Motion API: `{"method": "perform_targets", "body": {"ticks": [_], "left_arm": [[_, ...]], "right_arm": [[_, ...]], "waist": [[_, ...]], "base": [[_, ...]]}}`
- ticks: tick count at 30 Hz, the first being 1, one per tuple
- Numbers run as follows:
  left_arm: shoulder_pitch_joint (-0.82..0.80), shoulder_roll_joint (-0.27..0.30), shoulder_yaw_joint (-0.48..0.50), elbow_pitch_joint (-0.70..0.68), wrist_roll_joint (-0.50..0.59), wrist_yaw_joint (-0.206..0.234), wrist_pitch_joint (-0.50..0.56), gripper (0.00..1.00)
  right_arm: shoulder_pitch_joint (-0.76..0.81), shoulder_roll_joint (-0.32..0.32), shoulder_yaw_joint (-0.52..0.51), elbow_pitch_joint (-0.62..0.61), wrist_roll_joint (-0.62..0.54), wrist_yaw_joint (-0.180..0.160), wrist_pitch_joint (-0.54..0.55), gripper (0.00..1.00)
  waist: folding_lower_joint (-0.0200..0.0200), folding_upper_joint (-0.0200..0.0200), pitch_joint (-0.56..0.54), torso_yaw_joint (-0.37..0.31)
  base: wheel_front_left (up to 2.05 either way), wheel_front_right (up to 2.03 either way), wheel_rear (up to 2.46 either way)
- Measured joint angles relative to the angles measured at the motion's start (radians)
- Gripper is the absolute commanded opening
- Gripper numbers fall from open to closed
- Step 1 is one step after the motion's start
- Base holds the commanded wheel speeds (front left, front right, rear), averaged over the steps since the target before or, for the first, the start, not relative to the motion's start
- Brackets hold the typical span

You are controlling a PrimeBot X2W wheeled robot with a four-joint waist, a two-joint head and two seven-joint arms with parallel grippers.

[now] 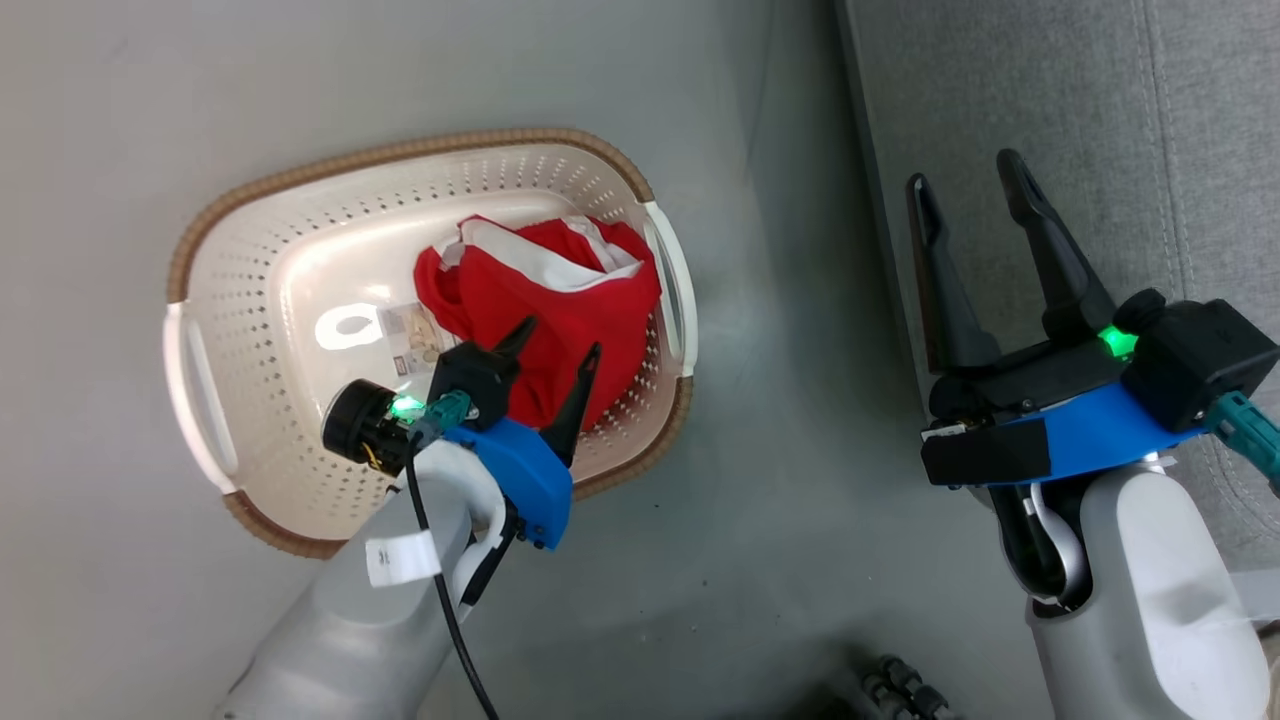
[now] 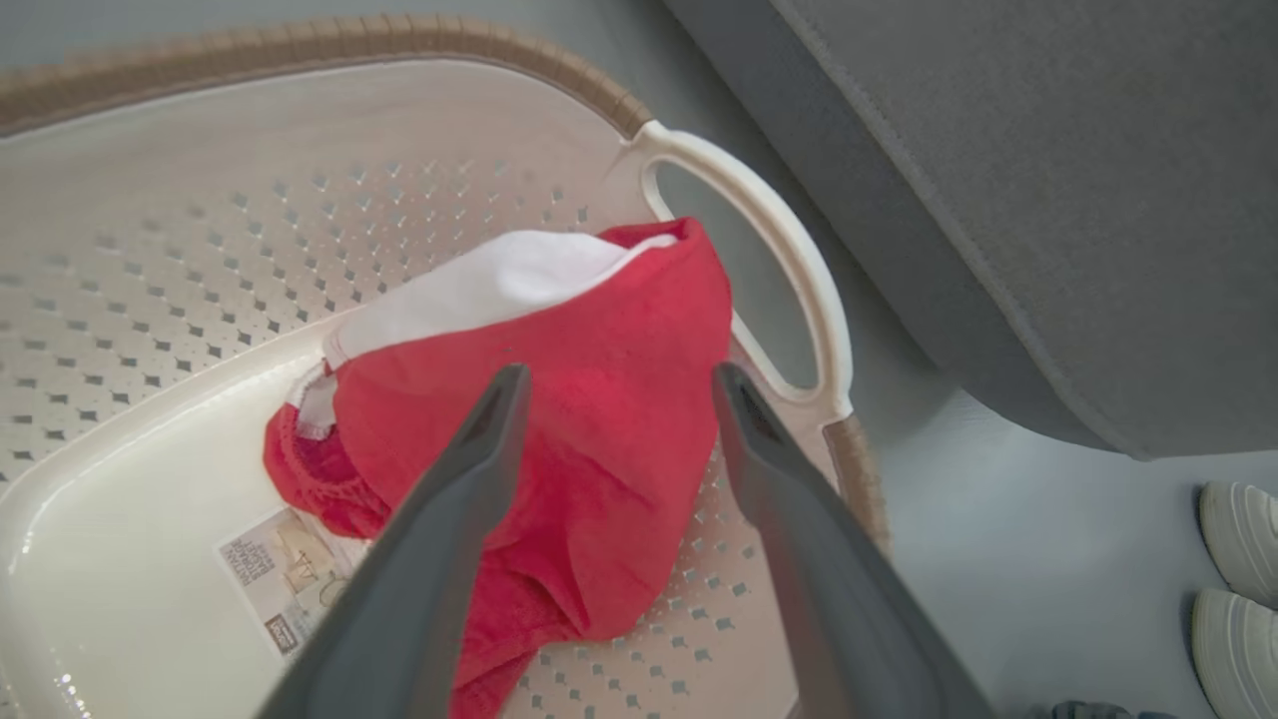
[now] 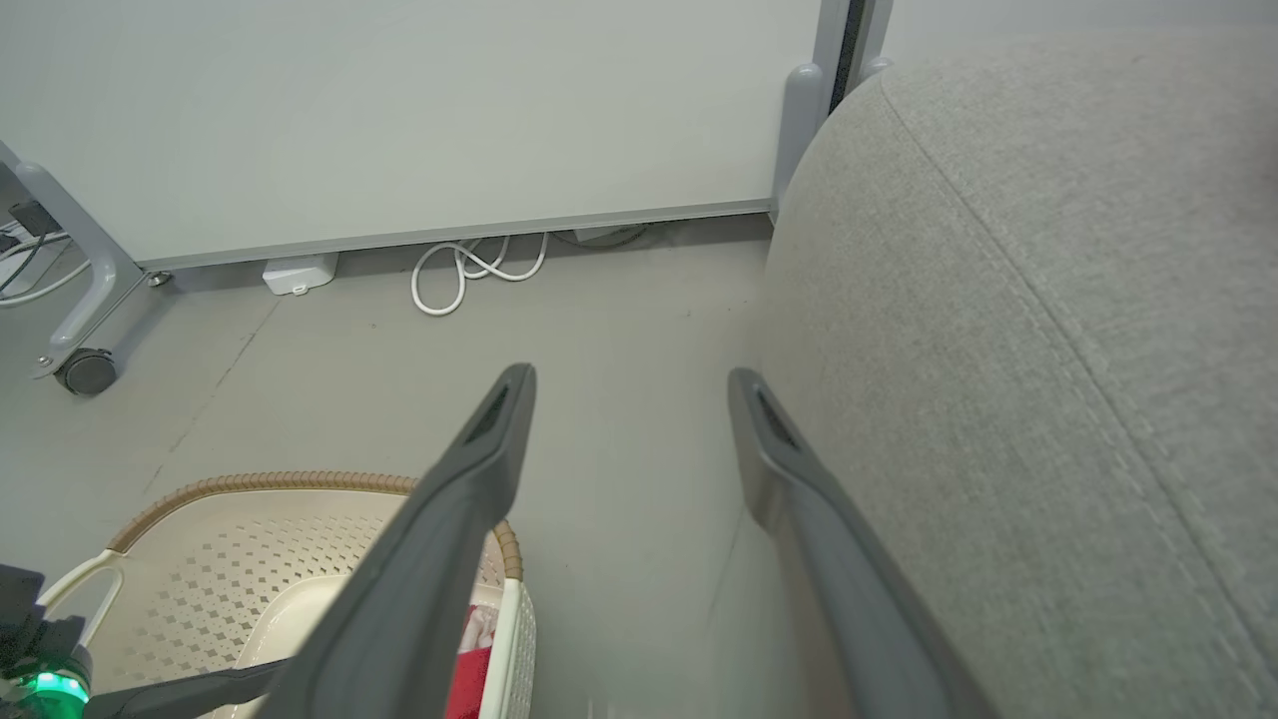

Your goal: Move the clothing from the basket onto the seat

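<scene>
Left gripper [image 2: 619, 374] hangs spread wide just above the clothing [image 2: 609, 479], a red heap with white trim lying at the handle end of the basket [image 2: 300, 40] — nothing held, and whether the tips touch fabric I cannot tell; to grasp well, sink both fingers astride the thickest fold, close fully, then lift clear of the rim; right gripper [image 1: 963, 170] hovers equally agape and empty at the edge of the seat [image 1: 1150, 100] — the place to drop.

The clothing [image 1: 560, 310] lies in the basket [image 1: 300, 230] on the floor [image 1: 780, 500], left of the seat [image 1: 1100, 120].
</scene>
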Motion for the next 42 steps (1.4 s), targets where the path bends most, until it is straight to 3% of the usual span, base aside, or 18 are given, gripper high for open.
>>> {"method": "perform_targets", "body": {"ticks": [11,20,28,30,31,32,34,42], "left_arm": [[-0.126,-0.035,-0.018,0.164,-0.169,0.0,0.053,1.0],[-0.223,-0.056,0.022,0.286,-0.212,0.019,0.054,1.0],[-0.26,-0.064,0.049,0.358,-0.244,0.118,0.058,1.0],[-0.263,-0.064,0.049,0.365,-0.245,0.125,0.058,1.0],[-0.263,-0.064,0.049,0.368,-0.245,0.125,0.058,0.74],[-0.264,-0.065,0.049,0.37,-0.246,0.128,0.058,0.32],[-0.268,-0.065,0.048,0.374,-0.247,0.131,0.054,0.0],[-0.275,-0.066,0.041,0.383,-0.247,0.129,0.055,0.0]], "right_arm": [[-0.032,0.0,0.051,0.009,0.033,0.0,-0.034,1.0],[-0.034,0.0,0.082,0.017,0.053,0.0,-0.056,1.0],[-0.035,0.0,0.108,0.028,0.072,0.0,-0.069,1.0],[-0.035,0.0,0.113,0.031,0.079,0.0,-0.07,1.0],[-0.035,0.0,0.114,0.033,0.08,0.0,-0.073,1.0],[-0.035,0.0,0.116,0.035,0.081,0.0,-0.075,1.0],[-0.035,0.0,0.117,0.039,0.086,0.0,-0.078,1.0],[-0.038,0.0,0.118,0.053,0.089,0.0,-0.082,1.0]], "waist": [[0.0,0.0,0.09,-0.047],[-0.0001,0.0,0.138,-0.079],[-0.0002,0.0,0.16,-0.103],[-0.0001,0.0,0.163,-0.109],[-0.0002,0.0,0.164,-0.111],[-0.0002,0.0,0.164,-0.113],[-0.0002,0.0,0.165,-0.116],[-0.0002,0.0001,0.16,-0.117]], "base": [[0.0,0.0,0.0],[0.0,0.0,0.0],[0.0,0.0,0.0],[0.0,0.0,0.0],[0.0,0.0,0.0],[0.0,0.0,0.0],[0.0,0.0,0.0],[0.0,0.0,0.0]]}}
